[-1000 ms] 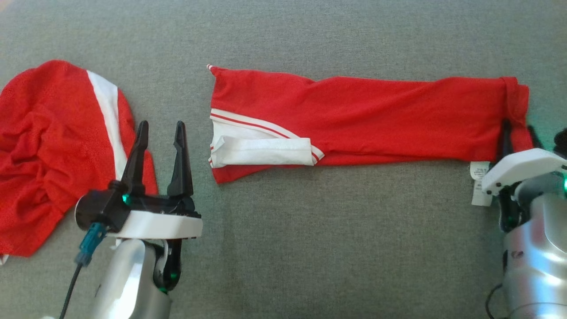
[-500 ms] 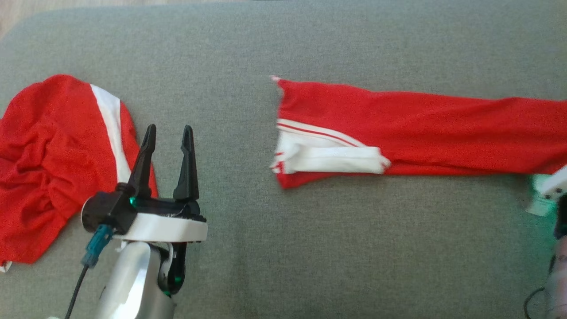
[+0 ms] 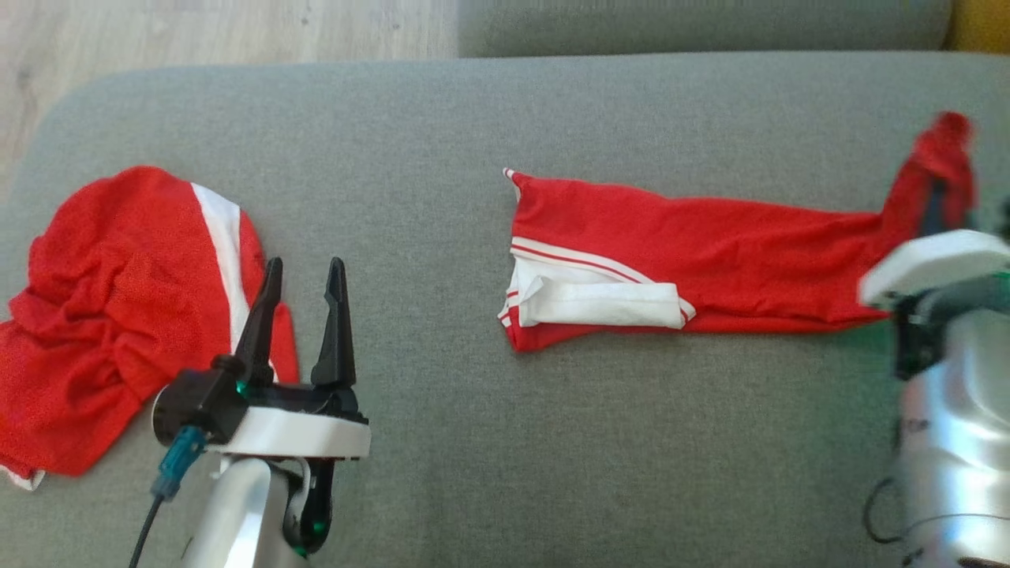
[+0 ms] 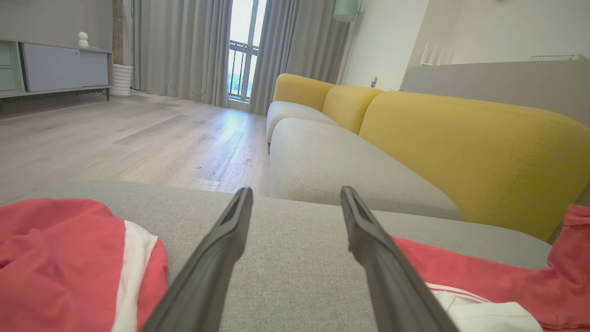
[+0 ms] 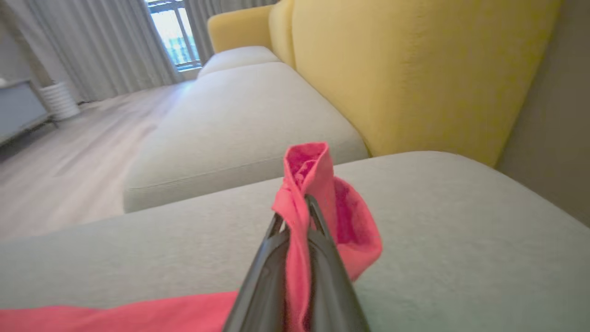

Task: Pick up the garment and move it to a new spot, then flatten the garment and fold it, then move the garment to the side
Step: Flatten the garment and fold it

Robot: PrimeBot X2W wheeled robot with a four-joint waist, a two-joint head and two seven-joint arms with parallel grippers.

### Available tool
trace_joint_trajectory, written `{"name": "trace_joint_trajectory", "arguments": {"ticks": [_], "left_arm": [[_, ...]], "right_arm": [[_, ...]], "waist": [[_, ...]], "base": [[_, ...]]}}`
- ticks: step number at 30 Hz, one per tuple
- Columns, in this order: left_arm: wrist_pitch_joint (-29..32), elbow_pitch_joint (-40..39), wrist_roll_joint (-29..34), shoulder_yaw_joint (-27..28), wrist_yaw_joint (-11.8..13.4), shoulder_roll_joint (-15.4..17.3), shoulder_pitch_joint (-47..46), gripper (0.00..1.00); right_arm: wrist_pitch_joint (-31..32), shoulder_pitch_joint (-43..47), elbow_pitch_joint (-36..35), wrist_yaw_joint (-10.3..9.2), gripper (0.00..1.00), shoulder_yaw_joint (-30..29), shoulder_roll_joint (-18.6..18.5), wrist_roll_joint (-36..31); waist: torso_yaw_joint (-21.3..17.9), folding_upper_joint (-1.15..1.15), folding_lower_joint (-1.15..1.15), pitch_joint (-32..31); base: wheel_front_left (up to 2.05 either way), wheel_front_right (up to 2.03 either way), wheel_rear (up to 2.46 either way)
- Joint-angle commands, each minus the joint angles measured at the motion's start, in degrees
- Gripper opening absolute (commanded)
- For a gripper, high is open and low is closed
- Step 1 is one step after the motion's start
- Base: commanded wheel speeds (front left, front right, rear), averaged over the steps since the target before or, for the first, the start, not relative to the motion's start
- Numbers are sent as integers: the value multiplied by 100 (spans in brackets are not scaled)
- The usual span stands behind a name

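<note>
A long, narrow red garment with white trim at its left end lies across the grey cushion. Its right end is bunched and lifted off the cushion, pinched in my right gripper. In the right wrist view the red cloth stands up between the closed fingers of that gripper. My left gripper is open and holds nothing, hovering left of the garment's trimmed end. The left wrist view has the garment at the lower right of the open left gripper.
A second red garment with a white stripe lies crumpled at the cushion's left end, beside my left gripper. Wooden floor lies beyond the cushion's far left corner. A yellow sofa back rises to the right.
My right gripper has shut on the garment's right end and raised it off the cushion. The head camera has shifted. The left gripper stays open in place.
</note>
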Motion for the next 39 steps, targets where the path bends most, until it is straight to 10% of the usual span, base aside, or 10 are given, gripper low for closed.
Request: {"name": "trace_joint_trajectory", "arguments": {"ticks": [1,16,35,36,37,38,39], "left_arm": [[-29,-171,-15,152,46,40,-33,100],[-29,-118,28,228,43,40,168,100],[-29,-29,-119,-46,81,40,107,100],[-29,-22,-128,-71,84,40,104,100],[-29,-16,-136,-95,88,40,102,100],[-29,-12,-143,-116,94,40,99,100],[-29,-6,-150,-132,100,40,100,100]], "right_arm": [[-24,-281,-65,-4,0,509,64,327],[-128,151,-41,-4,0,4347,68,3010],[-356,17,568,-4,0,5356,68,3653],[-354,12,580,-4,7,5452,68,3706],[-363,6,582,-4,78,5546,68,3758],[-378,13,542,-4,100,5663,68,3843],[-402,34,443,-4,100,5819,68,3965]], "waist": [[60,0,1,-94],[573,0,1,-322],[1164,0,1,-115],[1182,0,1,-119],[1196,0,1,-122],[1212,0,1,-127],[1223,0,1,-137]], "base": [[0,0,0],[0,0,0],[0,0,0],[0,0,0],[0,0,0],[0,0,0],[0,0,0]]}}
